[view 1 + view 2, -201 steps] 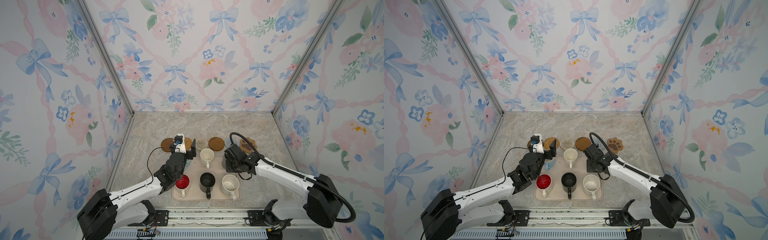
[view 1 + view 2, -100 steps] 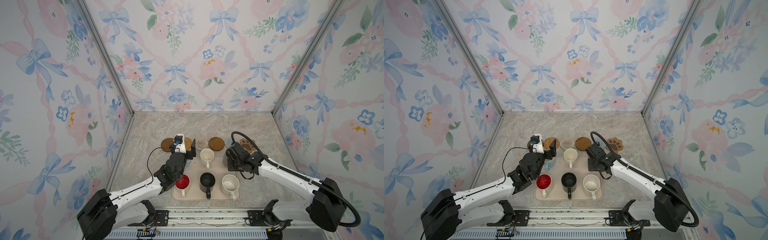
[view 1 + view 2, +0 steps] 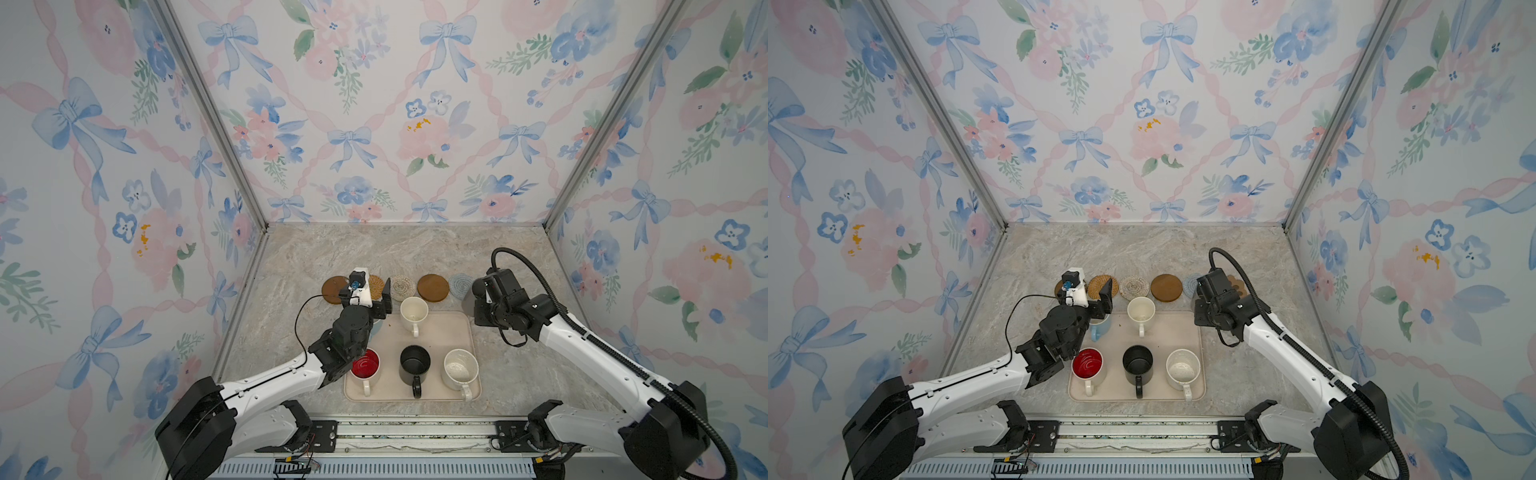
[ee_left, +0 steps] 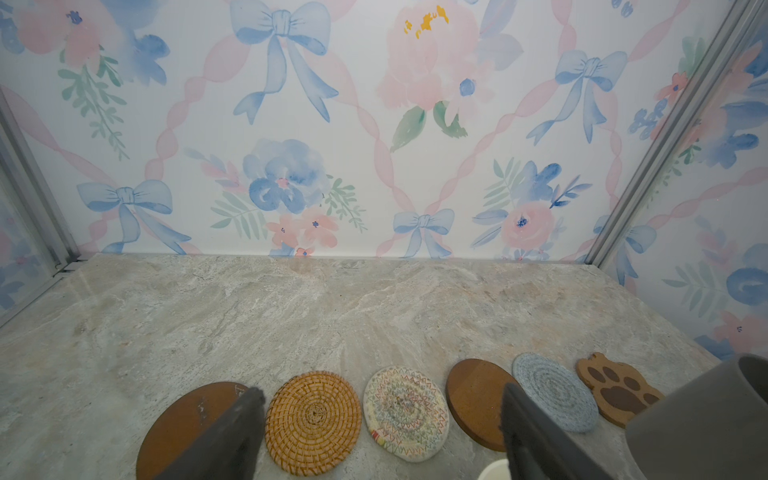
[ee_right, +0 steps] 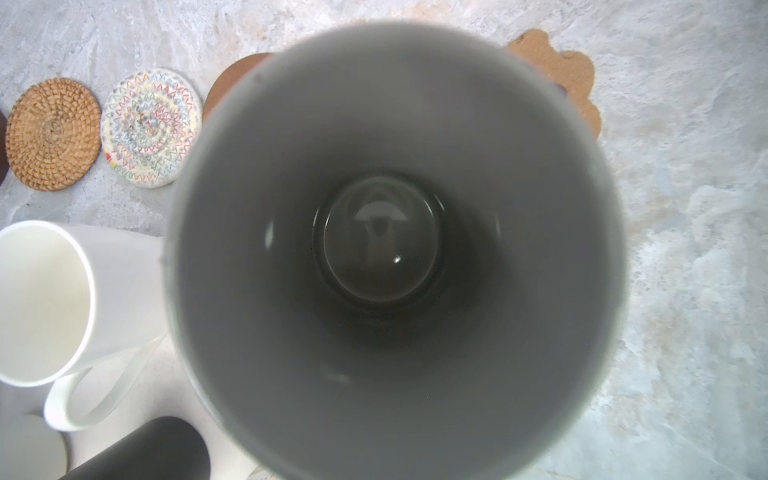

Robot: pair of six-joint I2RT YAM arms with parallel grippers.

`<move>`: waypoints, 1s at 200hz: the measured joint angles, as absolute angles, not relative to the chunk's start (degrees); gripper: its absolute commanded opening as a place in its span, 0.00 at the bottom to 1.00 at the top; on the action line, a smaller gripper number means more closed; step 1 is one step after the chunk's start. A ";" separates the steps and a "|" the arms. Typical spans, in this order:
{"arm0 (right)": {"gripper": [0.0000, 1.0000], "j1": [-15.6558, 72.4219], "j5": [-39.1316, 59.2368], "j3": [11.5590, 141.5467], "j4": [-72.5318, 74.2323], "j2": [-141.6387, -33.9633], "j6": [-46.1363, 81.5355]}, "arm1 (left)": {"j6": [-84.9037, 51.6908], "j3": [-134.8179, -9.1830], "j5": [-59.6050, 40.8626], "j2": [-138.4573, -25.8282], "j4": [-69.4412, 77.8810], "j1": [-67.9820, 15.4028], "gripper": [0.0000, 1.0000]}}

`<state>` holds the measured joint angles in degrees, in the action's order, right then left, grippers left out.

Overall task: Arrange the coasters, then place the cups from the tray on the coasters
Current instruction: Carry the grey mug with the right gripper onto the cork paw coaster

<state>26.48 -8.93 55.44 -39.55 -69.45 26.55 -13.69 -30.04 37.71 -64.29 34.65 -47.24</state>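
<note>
Six coasters lie in a row on the counter (image 3: 395, 253) behind the tray (image 3: 440, 336): a brown disc (image 4: 187, 424), a rattan round (image 4: 313, 422), a cream woven round (image 4: 405, 411), a second brown disc (image 4: 478, 399), a blue-grey round (image 4: 555, 390) and a paw-shaped one (image 4: 619, 388).

The left tool (image 4: 382, 390) hangs with its fingers spread wide above the light blue mug (image 3: 1100, 326) at the tray's far left corner, gripping nothing.

The right tool (image 3: 482, 299) is closed on the grey mug (image 5: 395, 249), just past the tray's far right corner. There the mug covers the blue-grey round; it does not touch it.

The cream mug (image 3: 414, 311), red-lined mug (image 3: 365, 365), black mug (image 3: 414, 363) and speckled mug (image 3: 459, 370) stand on the tray.
</note>
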 measured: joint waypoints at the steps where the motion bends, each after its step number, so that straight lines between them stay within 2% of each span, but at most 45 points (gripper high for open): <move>1: 0.00 26.20 -8.86 55.48 -39.55 -69.45 26.46 | -13.67 -30.04 37.71 -64.29 34.65 -47.24 0.85; 94: 0.00 8.51 -3.57 61.25 -38.79 -76.66 17.50 | -13.47 -28.64 38.50 -63.66 34.65 -46.85 0.85; 200: 0.00 3.05 -0.21 66.98 -34.28 -89.19 14.92 | -13.47 -27.86 38.94 -62.39 34.65 -46.57 0.86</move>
<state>3.05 -0.21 66.98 -34.28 -89.19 14.92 -13.47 -27.86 38.94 -62.39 34.65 -46.57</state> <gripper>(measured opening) 0.144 0.857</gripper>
